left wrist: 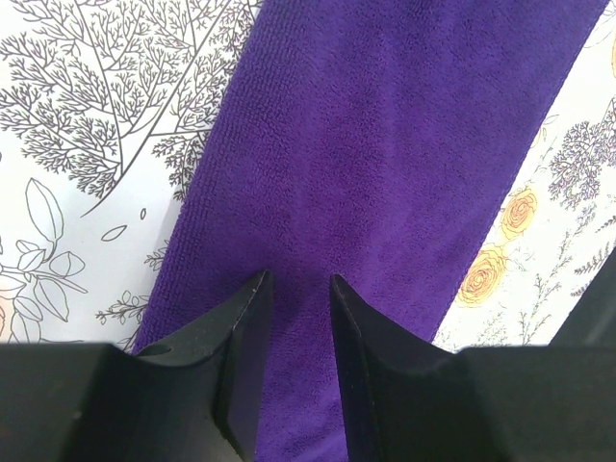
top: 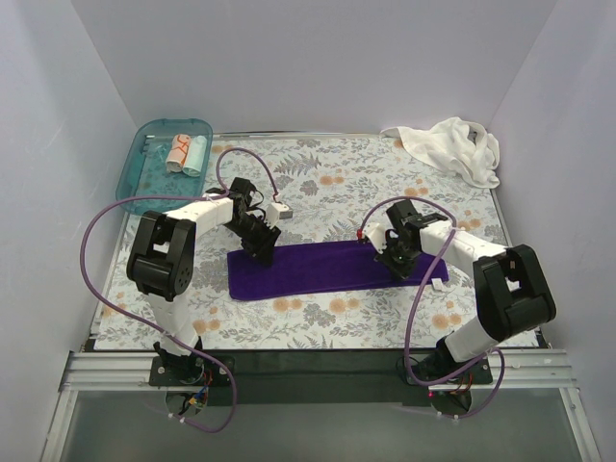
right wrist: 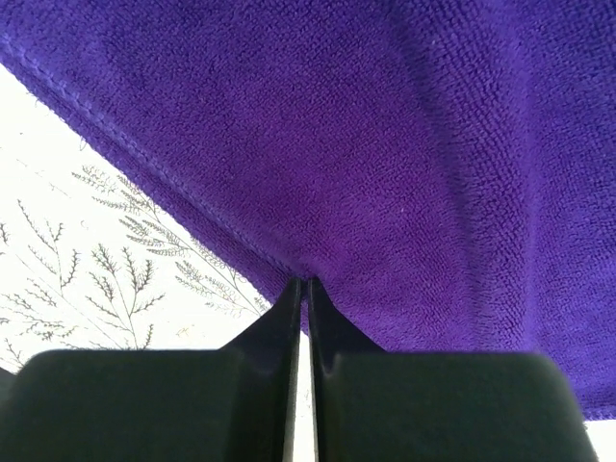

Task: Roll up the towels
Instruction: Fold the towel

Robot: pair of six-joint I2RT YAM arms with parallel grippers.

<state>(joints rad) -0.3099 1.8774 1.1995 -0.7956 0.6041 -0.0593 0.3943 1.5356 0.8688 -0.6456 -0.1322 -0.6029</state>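
The dark purple towel (top: 318, 269) lies flat as a long strip on the floral sheet. My left gripper (top: 262, 252) is low over its left end. In the left wrist view, the left gripper (left wrist: 298, 279) is open with a narrow gap and nothing between the fingers, the towel (left wrist: 385, 144) under them. My right gripper (top: 393, 262) is at the towel's right part. In the right wrist view, the right gripper (right wrist: 305, 281) is shut, pinching the towel's hemmed edge (right wrist: 385, 125). The white towel (top: 452, 146) lies crumpled at the back right.
A teal translucent tray (top: 144, 173) stands at the back left, holding a white-orange roll (top: 179, 152) and a pale teal roll (top: 195, 154). The floral sheet (top: 318, 173) covers the table. White walls close in on the back and both sides.
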